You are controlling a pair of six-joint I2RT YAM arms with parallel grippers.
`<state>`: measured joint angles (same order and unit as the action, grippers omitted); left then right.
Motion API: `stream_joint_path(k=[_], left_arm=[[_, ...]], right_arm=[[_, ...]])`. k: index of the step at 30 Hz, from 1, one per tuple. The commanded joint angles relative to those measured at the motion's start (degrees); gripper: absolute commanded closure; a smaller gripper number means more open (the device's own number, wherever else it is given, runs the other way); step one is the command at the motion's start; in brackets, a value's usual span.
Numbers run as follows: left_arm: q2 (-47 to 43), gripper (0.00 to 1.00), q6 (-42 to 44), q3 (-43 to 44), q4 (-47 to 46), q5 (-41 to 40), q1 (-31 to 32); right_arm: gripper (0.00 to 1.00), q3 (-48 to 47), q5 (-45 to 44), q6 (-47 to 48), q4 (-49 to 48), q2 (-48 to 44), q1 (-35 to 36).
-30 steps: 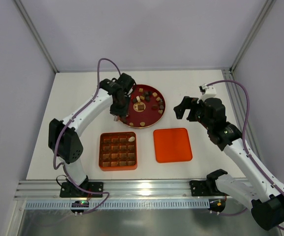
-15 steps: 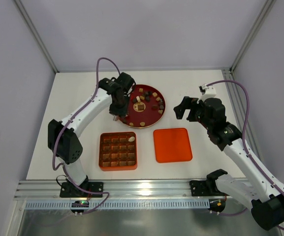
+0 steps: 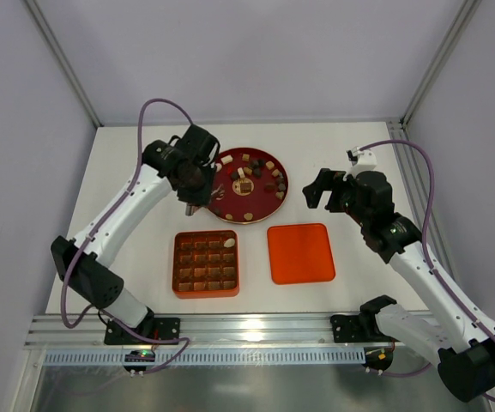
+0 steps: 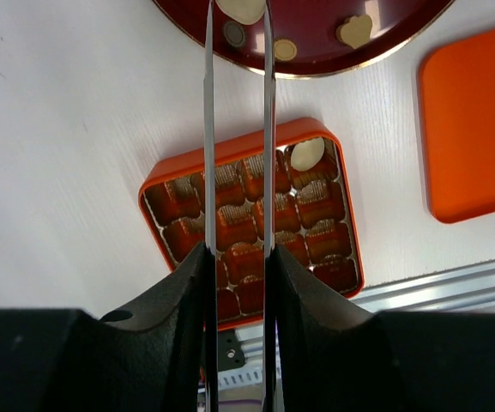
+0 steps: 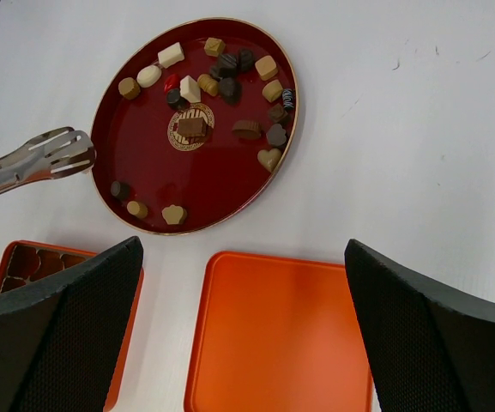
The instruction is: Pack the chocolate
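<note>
Brown, tan and cream chocolate (image 5: 230,89) lies scattered over the round red plate (image 5: 221,172), and one cream piece (image 4: 307,154) sits in a corner cell of the orange gridded box (image 4: 152,186)! Left gripper (image 4: 237,253) squeezes metal tongs (image 5: 37,161), blades narrow, tips at the plate's edge. Another cream piece (image 4: 240,9) shows between them, pinched or not I cannot tell. Right gripper (image 5: 243,249) hangs splayed wide, empty, right of the plate. Flat orange lid (image 5: 281,335) lies beside the box.
</note>
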<state>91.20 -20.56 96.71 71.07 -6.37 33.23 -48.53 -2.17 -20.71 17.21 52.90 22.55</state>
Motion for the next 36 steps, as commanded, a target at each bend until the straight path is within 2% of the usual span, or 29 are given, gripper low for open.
stream_joint_path(k=[1, 21, 36], left_arm=[[-5.0, 0.7, -0.4, -2.0, 2.0, 2.3, -0.3], [-20.6, 0.69, -0.9, -14.8, 6.3, 8.8, 0.9], [-23.3, 0.69, -1.9, -18.8, 6.6, 8.3, 4.1]], right_arm=[[0.0, -0.7, 0.2, 0.1, -2.4, 0.4, 0.3], [0.0, -2.1, 0.3, 0.3, -2.3, 2.3, 0.2], [0.0, -2.1, 0.0, 0.3, -2.5, 3.3, 0.3]])
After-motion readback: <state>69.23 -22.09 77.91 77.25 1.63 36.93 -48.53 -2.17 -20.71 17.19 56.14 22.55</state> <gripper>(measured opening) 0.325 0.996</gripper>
